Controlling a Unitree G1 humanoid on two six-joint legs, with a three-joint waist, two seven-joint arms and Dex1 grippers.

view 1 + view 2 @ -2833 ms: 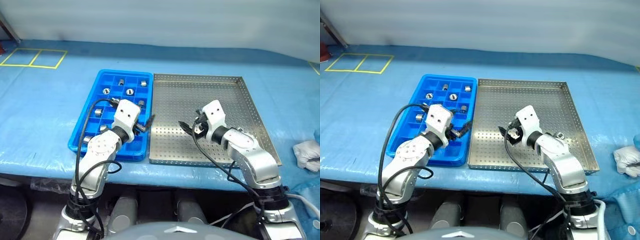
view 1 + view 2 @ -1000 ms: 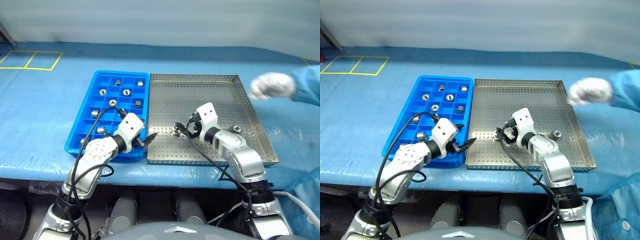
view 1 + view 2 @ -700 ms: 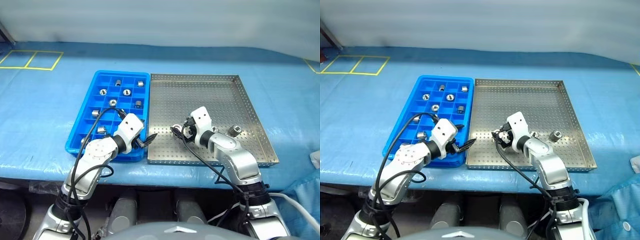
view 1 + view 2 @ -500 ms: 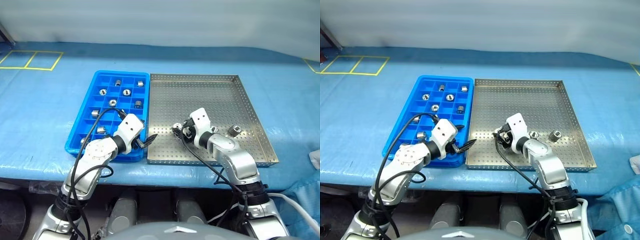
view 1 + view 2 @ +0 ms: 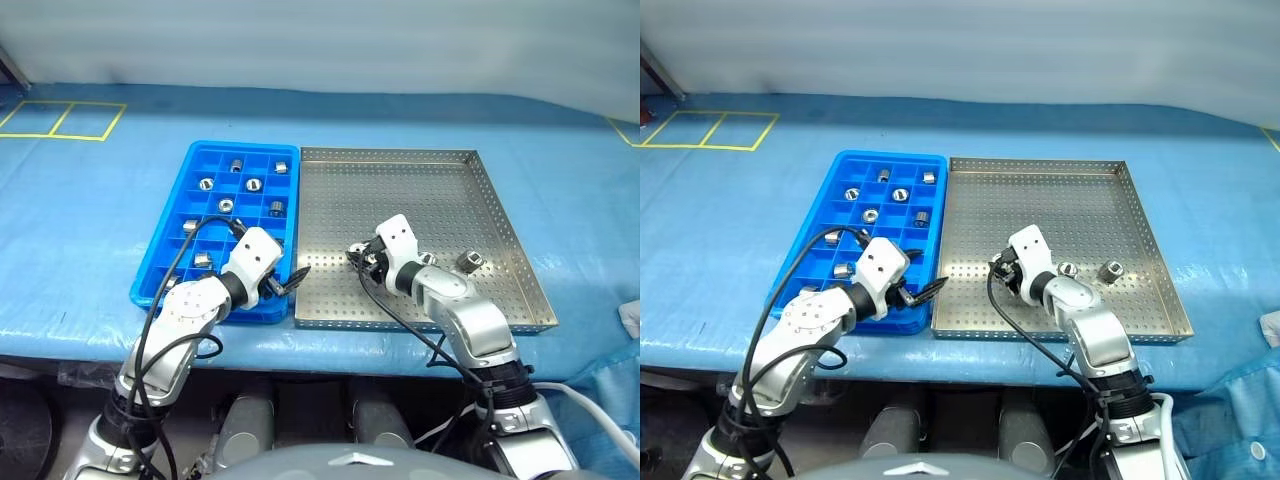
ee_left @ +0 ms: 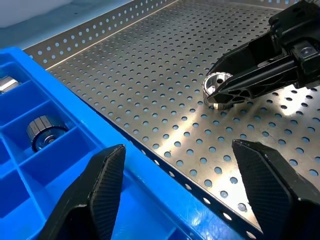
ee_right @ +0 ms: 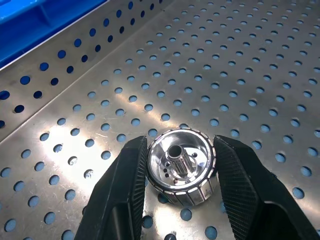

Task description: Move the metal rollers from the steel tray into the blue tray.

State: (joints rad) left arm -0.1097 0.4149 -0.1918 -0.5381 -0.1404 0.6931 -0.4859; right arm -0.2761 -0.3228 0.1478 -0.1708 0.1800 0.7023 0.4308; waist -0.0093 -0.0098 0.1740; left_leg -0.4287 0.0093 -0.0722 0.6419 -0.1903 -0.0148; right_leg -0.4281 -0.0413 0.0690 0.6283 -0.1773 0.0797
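Note:
The steel tray (image 5: 400, 190) lies right of the blue tray (image 5: 197, 160). My right gripper (image 5: 358, 256) rests low in the steel tray's near left part, shut on a metal roller (image 7: 180, 165) with one finger on each side of it; the same roller (image 6: 219, 90) also appears in the left wrist view. Two more rollers (image 5: 467, 262) (image 5: 428, 258) lie loose in the steel tray to its right. Several rollers (image 5: 252, 185) sit in the blue tray's compartments. My left gripper (image 5: 290, 280) hangs open and empty over the blue tray's near right rim.
A blue sheet covers the table (image 5: 560, 200) around both trays. Yellow tape squares (image 5: 60, 118) mark its far left. Something white (image 5: 630, 318) lies at the right edge, beyond the steel tray.
My right gripper's fingers have closed onto the roller in the steel tray. A person's gloved hand that hovered at the far right has drawn back to the right edge. The left gripper has moved a little lower.

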